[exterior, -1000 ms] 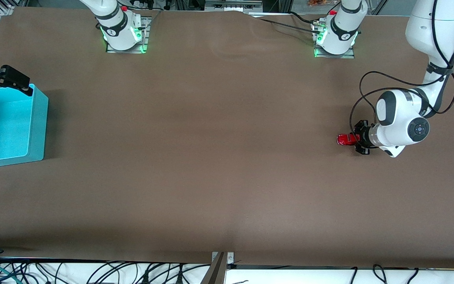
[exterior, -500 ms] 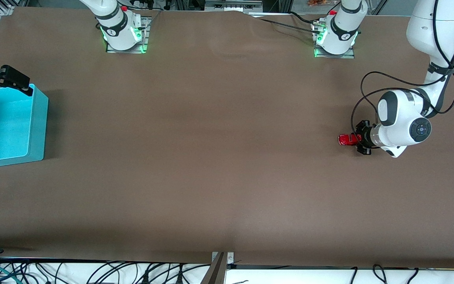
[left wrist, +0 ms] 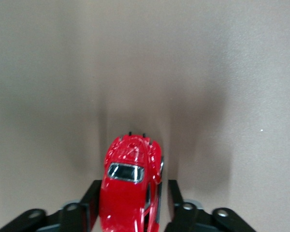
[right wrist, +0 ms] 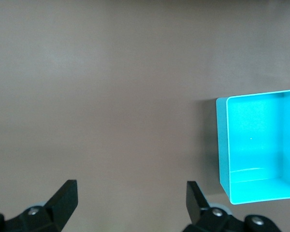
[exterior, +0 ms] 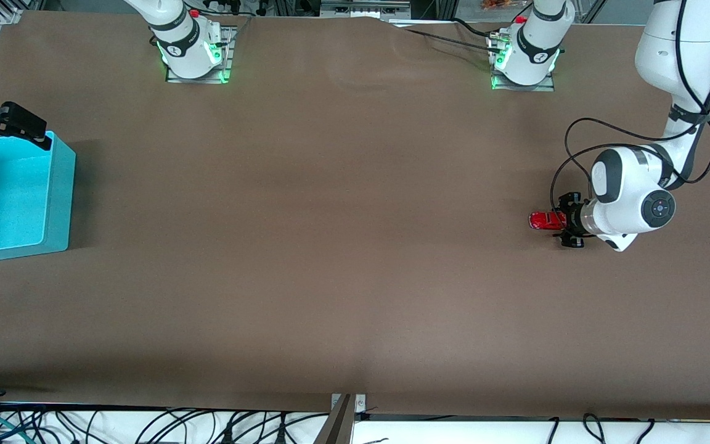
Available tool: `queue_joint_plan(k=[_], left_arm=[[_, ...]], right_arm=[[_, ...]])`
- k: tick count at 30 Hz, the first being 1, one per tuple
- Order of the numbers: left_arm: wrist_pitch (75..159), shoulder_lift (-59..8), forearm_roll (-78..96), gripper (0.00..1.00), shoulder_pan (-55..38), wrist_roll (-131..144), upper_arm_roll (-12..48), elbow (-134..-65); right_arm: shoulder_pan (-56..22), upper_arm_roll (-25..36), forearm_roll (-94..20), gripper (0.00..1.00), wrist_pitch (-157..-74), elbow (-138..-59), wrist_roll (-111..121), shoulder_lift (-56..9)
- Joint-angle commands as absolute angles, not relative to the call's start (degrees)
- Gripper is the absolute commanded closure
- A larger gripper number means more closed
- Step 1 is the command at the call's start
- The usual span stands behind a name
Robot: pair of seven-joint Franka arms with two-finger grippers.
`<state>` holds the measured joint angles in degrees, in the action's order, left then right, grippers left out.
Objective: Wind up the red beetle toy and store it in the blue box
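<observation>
The red beetle toy [exterior: 545,220] [left wrist: 130,179] stands on its wheels on the brown table near the left arm's end. My left gripper [exterior: 560,221] [left wrist: 130,194] is low over the table with its fingers [left wrist: 89,203] on either side of the toy's rear, open, with a gap showing on one side. The blue box [exterior: 59,197] [right wrist: 222,145] stands at the right arm's end of the table and looks empty. My right gripper [exterior: 13,132] [right wrist: 131,195] hangs over the box's corner, open wide with nothing between its fingers.
Both arm bases [exterior: 191,52] [exterior: 524,58] stand along the table edge farthest from the front camera. The left arm's cable [exterior: 567,154] loops over the table beside its wrist. Bare brown table lies between toy and box.
The left gripper's fingers have spread off the red beetle toy, and its wrist has shifted slightly toward the left arm's end. The toy stays on the table. The right arm has not moved.
</observation>
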<state>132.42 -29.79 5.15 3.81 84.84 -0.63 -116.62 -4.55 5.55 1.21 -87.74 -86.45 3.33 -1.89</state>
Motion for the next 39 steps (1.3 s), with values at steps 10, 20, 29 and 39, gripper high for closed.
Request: queue_joint_plan(k=[10,20,29,39], left_arm=[[129.6,-29.6,4.0,0.12,3.7,84.5,-0.4,-114.0],[119.7,-29.7,3.9,0.12,3.5,82.4,-0.3,-106.8],[116.5,-29.4,3.8,0.00,3.3,76.1,0.7,-102.5],[115.9,-27.4,3.8,0.00,3.5,67.4,0.9,-99.7]], right_arm=[[-4.3,5.4,1.2,0.00,-86.6,-85.0,3.8,-2.3],[-4.3,5.4,1.1,0.00,-86.6,-85.0,3.8,-2.4],[-4.3,5.4,1.1,0.00,-86.5,-85.0,3.8,-2.4],[-4.3,5.4,1.2,0.00,-86.5,-85.0,3.8,-2.4]])
